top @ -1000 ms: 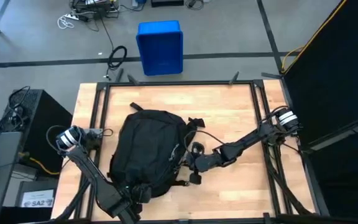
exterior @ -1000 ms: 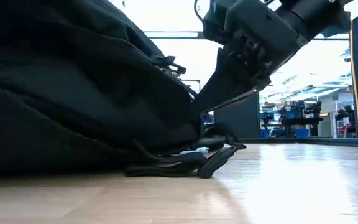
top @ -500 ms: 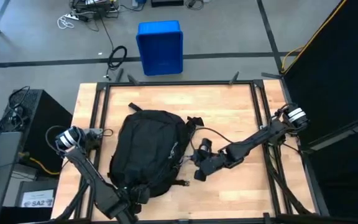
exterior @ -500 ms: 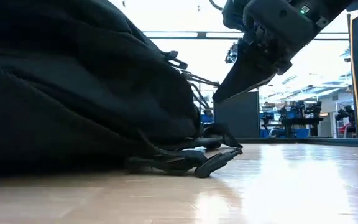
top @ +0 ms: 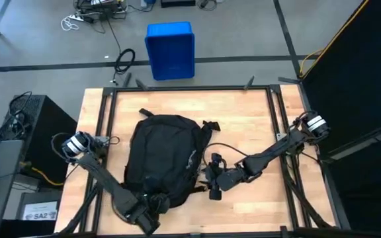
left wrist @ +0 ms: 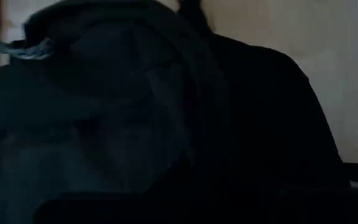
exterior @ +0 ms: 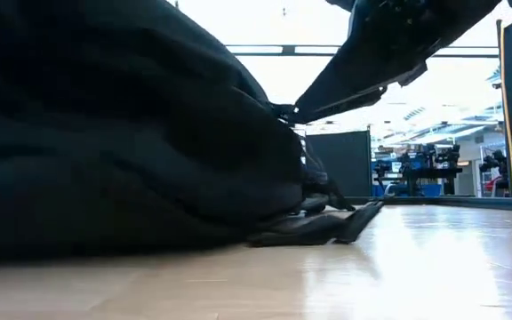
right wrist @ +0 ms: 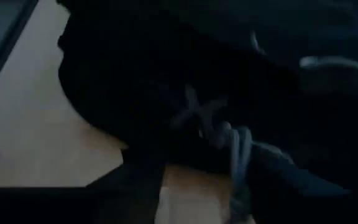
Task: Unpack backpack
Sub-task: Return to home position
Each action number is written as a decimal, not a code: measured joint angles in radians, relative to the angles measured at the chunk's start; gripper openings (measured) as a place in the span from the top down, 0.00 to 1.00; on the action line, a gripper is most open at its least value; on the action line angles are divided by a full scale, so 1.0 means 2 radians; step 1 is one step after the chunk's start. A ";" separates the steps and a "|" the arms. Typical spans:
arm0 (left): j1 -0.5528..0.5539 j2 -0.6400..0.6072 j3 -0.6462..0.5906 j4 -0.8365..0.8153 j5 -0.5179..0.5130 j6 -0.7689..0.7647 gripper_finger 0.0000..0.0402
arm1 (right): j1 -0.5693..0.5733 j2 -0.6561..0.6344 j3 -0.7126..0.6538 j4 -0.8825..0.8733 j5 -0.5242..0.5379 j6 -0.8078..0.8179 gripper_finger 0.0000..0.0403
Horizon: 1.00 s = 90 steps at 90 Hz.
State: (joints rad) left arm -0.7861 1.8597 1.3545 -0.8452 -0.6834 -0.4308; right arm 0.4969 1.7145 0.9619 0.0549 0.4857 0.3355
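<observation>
The black backpack (top: 164, 158) lies flat in the middle of the wooden table, rounded top toward the far edge. In the low view it fills the left half (exterior: 123, 133). Its straps (top: 207, 129) trail off its right side, and one strap end (exterior: 327, 227) rests on the wood. My left gripper (top: 152, 205) is at the backpack's near end, and its wrist view shows mostly dark fabric (left wrist: 166, 112). My right gripper (top: 210, 177) is at the backpack's right side, with its tip against the upper edge (exterior: 287, 111). A grey cord (right wrist: 238, 149) shows close in front of it.
A blue bin (top: 170, 49) stands on the floor beyond the far edge. A black box (top: 35, 129) stands left of the table and a black curtain (top: 356, 79) to its right. Bare wood (top: 256, 119) shows between the backpack and the right edge.
The backpack has slid a little toward the table's right edge, and its strap ends have slid the same way. My left gripper has gone right with the backpack's near end. My right gripper drew up and away to the right, then came back to the backpack's side.
</observation>
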 joint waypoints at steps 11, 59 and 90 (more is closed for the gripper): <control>0.037 -0.012 -0.032 0.063 0.015 0.071 1.00 | -0.001 -0.005 0.000 0.014 0.014 -0.032 0.43; 0.257 -0.123 -0.258 0.507 0.196 0.173 0.96 | 0.001 -0.037 0.001 0.016 0.039 -0.063 0.44; 0.264 -0.124 -0.228 0.504 0.235 0.175 0.59 | 0.001 -0.051 0.001 0.021 0.061 -0.087 0.54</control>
State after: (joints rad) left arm -0.2573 1.6119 0.8984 0.1619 -0.2140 -0.0801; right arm 0.4998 1.6117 0.9633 0.0978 0.6083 0.1623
